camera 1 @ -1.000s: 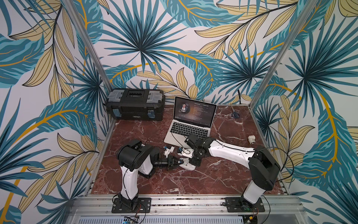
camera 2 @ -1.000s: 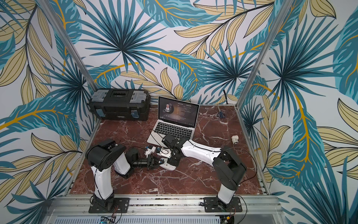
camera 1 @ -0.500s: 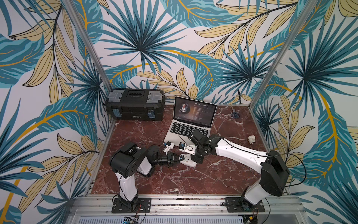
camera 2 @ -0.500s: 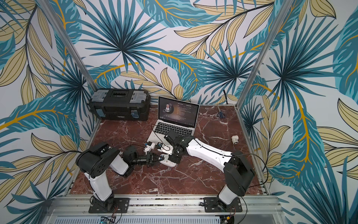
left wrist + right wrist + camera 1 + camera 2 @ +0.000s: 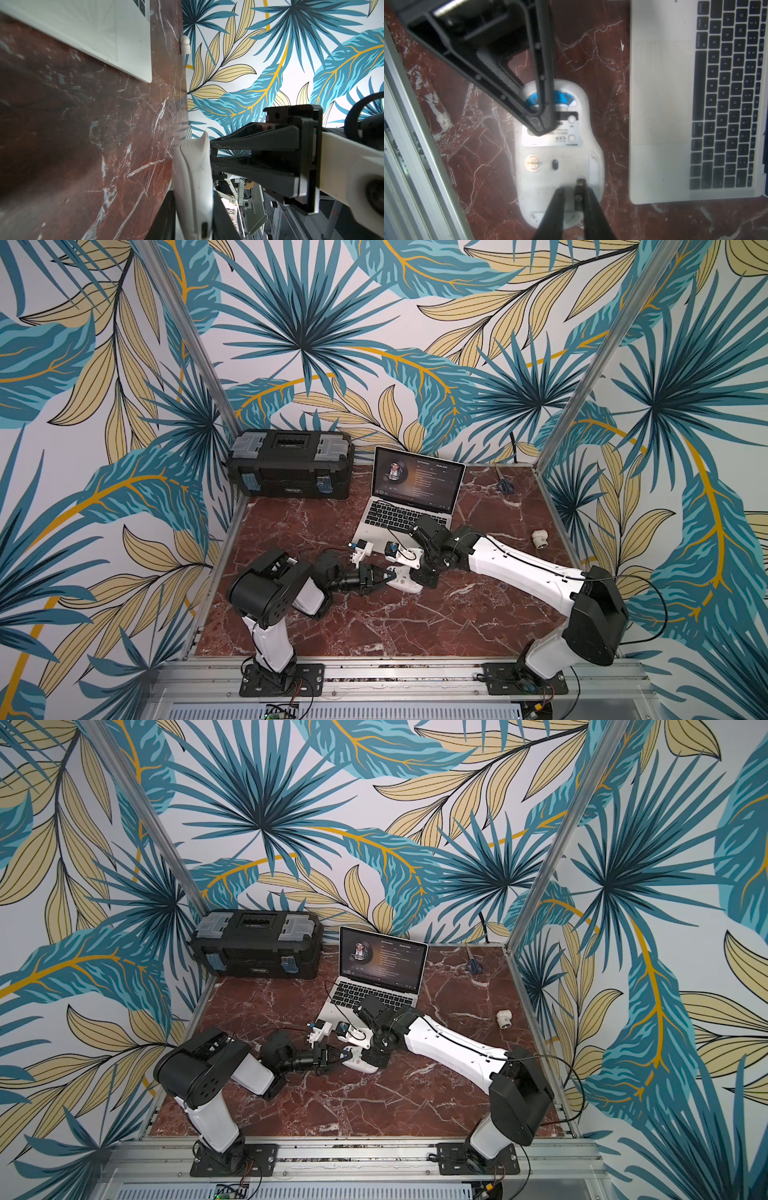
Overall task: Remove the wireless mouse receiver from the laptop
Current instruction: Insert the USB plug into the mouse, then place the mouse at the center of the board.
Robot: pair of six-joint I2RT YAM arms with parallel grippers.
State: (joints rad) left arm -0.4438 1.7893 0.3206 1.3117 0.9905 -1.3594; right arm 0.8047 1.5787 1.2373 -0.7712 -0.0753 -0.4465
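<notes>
The receiver [image 5: 580, 187] stood against the upturned underside of the white mouse [image 5: 558, 158], between the right fingers [image 5: 593, 214], which were slightly parted, a gap showing on one side. The left fingers [image 5: 164, 220] clasped the mouse above the surface [image 5: 374, 622], just in front of the open laptop [image 5: 409, 506]. A black toolbox [image 5: 291, 468] sat beside the laptop.

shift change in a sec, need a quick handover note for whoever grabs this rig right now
Grippers: left gripper is shut on the upturned white plastic wireless mouse. The right gripper has its jaws slightly apart around a small dark plug, likely the receiver; it looks let go, though that is not certain.
Where: the mouse is held above the red marble table, just in front of the thin silver laptop.
Done: the plug is off the laptop, at the mouse's underside.
Left: confirm it is seated, release the mouse, back both arms off.
</notes>
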